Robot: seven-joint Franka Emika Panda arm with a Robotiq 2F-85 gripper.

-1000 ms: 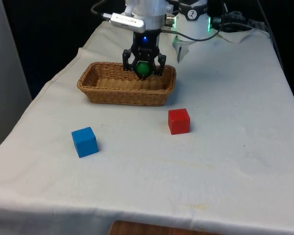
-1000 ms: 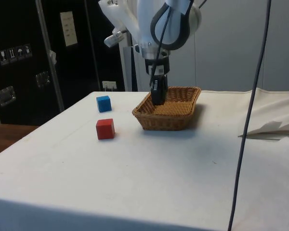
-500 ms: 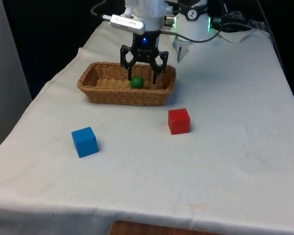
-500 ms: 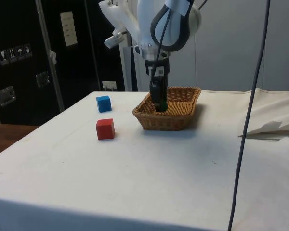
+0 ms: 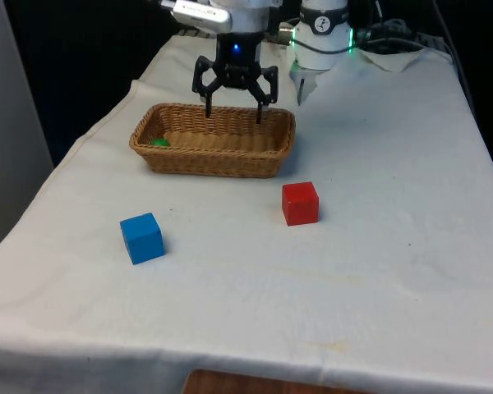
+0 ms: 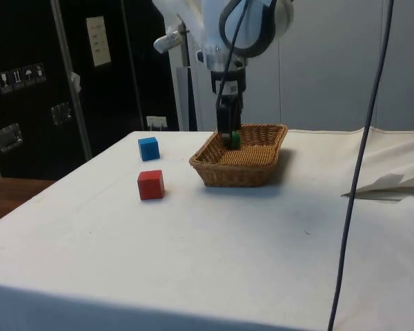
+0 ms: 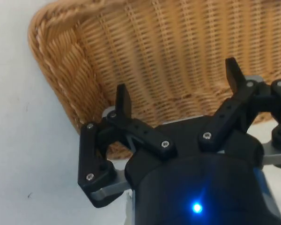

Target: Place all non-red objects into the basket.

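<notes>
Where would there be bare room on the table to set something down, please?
The cloth is bare toward the front view's right of the red block, and along the near edge below the blue block. It is crowded around the basket, where the open gripper hangs and the green ball lies.

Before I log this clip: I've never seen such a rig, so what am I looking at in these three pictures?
A white robot arm with a black two-finger gripper works at a cloth-covered table. One picture looks across the table, one comes from its side, one from a camera on the wrist. The gripper hangs open and empty above a wicker basket; a small green ball lies inside, at the end toward the front view's left. On the cloth sit a blue cube and a red cube, both outside the basket.
</notes>
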